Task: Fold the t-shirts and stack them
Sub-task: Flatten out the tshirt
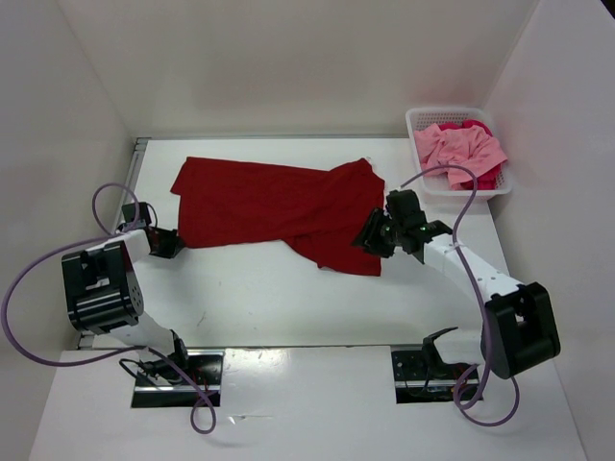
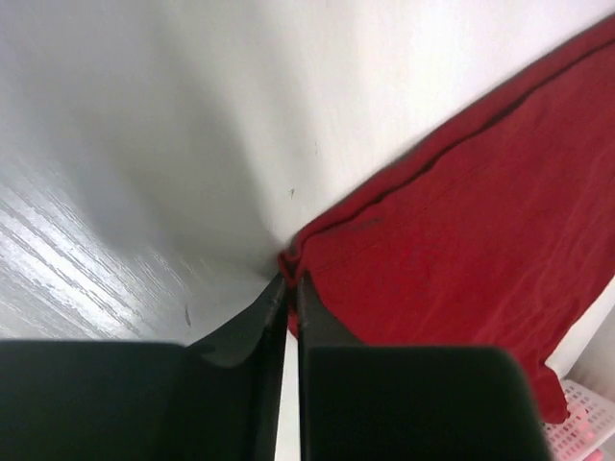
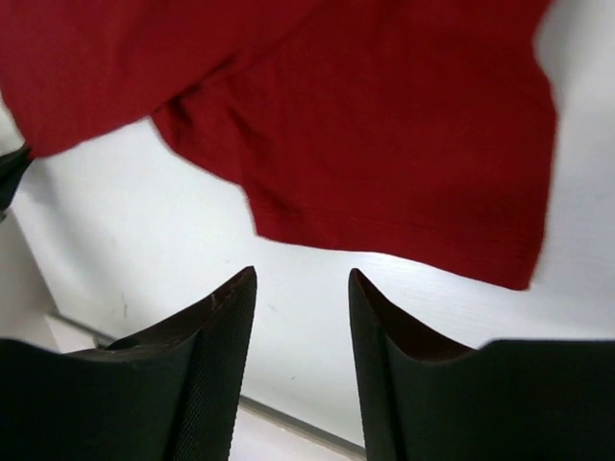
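Note:
The dark red t-shirt [image 1: 279, 206] lies spread across the white table, its near right part folded over. My left gripper [image 1: 175, 243] is at the shirt's near left corner and is shut on that corner [image 2: 293, 261], with the cloth pinched between the jaws. My right gripper [image 1: 370, 237] is open and empty, well above the table at the shirt's near right hem [image 3: 384, 226], not touching it. The light pink t-shirt [image 1: 459, 147] lies in the basket on top of the magenta-pink t-shirt [image 1: 480, 178], which mostly stays hidden.
A white plastic mesh basket [image 1: 419, 123] stands at the far right corner of the table. White walls close in the left, back and right sides. Purple cables loop from both arms.

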`<state>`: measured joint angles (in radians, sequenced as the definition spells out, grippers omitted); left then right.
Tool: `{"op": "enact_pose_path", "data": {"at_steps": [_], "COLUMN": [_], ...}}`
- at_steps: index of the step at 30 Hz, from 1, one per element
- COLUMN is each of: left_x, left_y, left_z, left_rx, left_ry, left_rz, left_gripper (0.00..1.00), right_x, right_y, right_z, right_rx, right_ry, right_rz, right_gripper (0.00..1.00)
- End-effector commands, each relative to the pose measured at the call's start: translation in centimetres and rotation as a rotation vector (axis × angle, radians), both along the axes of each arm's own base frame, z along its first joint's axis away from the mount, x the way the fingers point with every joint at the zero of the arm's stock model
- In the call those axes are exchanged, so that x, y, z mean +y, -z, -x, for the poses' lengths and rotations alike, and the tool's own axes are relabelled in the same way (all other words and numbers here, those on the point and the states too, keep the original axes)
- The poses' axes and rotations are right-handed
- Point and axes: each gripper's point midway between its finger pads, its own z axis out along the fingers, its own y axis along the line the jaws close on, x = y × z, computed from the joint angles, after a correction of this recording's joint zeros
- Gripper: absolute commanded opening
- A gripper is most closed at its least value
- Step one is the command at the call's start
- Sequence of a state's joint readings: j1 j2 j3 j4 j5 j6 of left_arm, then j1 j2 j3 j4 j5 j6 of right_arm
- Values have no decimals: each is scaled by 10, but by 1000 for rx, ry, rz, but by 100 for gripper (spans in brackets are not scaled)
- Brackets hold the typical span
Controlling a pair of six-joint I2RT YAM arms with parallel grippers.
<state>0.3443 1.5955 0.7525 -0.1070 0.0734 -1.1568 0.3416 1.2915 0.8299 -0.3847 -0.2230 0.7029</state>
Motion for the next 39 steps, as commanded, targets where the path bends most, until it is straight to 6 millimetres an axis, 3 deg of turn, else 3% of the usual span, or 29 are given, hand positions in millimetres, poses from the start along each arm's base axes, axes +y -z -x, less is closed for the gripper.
{"op": "enact_pose_path", "data": {"at_steps": [1,3,7,11,13,16,18,21,26,31,32,39], "left_x": [11,13,14,19,19,18,18,8,1,-5,-7,-9], "left_y": [-5,-20,-62,-99,-104,-106,-106,-101,-98,-99,-103,-122], "left_z": [-6,-12,-28,-50,-55,-57,-59,-63,-67,-66,-66,-64], "left_rx": [12,-16,-121,-208,-221,-234,-237,-239,-251,-257,-269,-319], "left_ry": [14,52,117,178,200,216,234,265,283,290,289,287], "left_rz": [-54,-79,-127,-187,-196,-199,-202,-173,-150,-137,-129,-140], "left_gripper": [7,0,0,0,0,0,0,0,0,0,0,0], "right_x": [-15,-22,-34,-44,-47,-70,-70,-64,-44,-45,-46,-47], "right_y": [13,27,45,74,75,82,82,100,101,98,100,105], "right_z": [-2,4,12,33,31,32,32,42,45,37,34,33], "right_rx": [16,55,119,239,228,221,221,292,308,285,296,329], "right_ry": [138,191,299,420,459,538,538,518,468,491,498,511], "right_rz": [30,43,51,56,49,140,140,134,90,86,104,131], "right_gripper": [50,55,58,57,54,54,54,51,50,43,38,34]}}
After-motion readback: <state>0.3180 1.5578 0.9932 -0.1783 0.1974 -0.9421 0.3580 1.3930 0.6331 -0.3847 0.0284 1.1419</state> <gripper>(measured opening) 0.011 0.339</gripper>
